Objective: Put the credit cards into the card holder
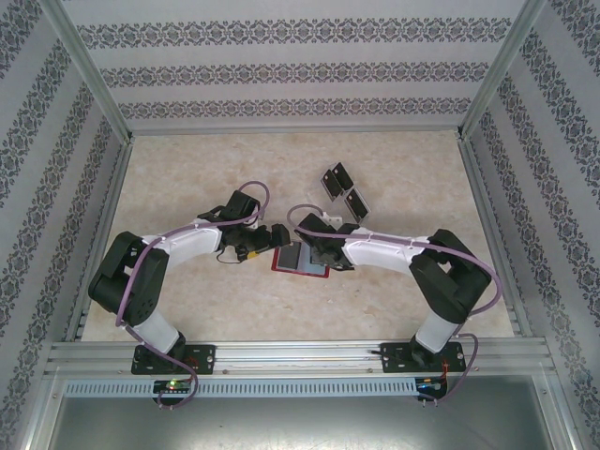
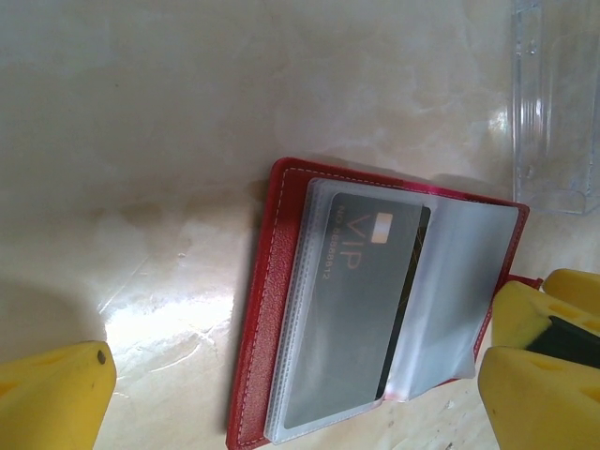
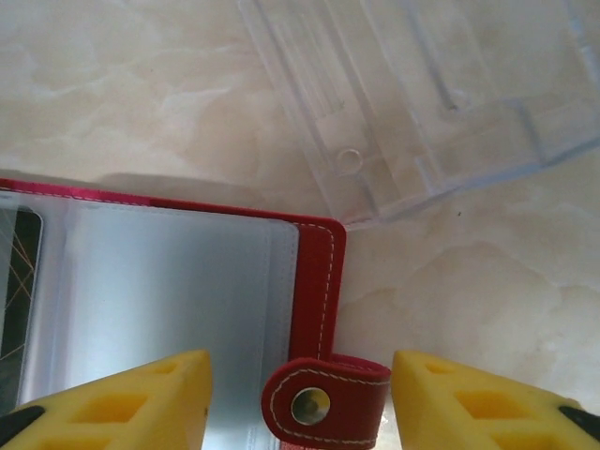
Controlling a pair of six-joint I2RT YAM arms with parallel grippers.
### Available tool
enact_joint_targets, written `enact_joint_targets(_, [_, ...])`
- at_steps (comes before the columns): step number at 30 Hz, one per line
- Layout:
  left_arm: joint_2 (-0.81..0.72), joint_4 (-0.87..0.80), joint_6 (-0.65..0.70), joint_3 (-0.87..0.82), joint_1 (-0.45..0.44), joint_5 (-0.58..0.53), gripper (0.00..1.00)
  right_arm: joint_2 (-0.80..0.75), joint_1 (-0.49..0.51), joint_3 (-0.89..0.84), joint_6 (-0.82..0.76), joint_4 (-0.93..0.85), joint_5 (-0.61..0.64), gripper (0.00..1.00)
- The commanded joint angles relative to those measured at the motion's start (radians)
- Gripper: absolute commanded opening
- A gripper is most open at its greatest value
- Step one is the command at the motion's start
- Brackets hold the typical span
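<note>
Bright diffuse light, table [image 2: 159,314] glare, sheen on card holder [image 2: 459,281]

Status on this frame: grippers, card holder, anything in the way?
Left gripper open, straddling the card holder. Right gripper open around its closing tab. Holder lies open, one black card sleeved. Clear rack close beside, not blocking.

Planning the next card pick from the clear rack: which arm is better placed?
Probably right. The right hand hovers open at the card holder's tab edge, beside the clear rack holding three black cards. The left hand is over the holder's opposite side, farther from the rack.
</note>
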Motion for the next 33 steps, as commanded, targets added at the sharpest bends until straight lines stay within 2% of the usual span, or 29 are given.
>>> enact_joint_targets(1, [-0.007,0.023,-0.016,-0.005,0.007,0.015,1.0,0.022,0.012,0.028,-0.015,-0.06,0.056,0.49])
enact_joint_targets(8, [-0.002,0.023,-0.015,0.002,0.007,0.02,1.0,-0.002,0.014,0.006,-0.006,-0.075,0.084,0.2])
enact_joint_targets(15, [0.004,0.032,-0.018,0.005,0.006,0.047,1.0,-0.053,0.013,-0.008,-0.018,-0.059,0.066,0.0])
enact_joint_targets(25, [0.047,0.113,-0.054,0.011,-0.021,0.1,1.0,-0.162,0.012,-0.059,-0.004,0.088,-0.038,0.0])
enact_joint_targets(33, [0.086,0.209,-0.105,-0.005,-0.052,0.14,1.0,-0.179,-0.023,-0.109,0.036,0.16,-0.105,0.0])
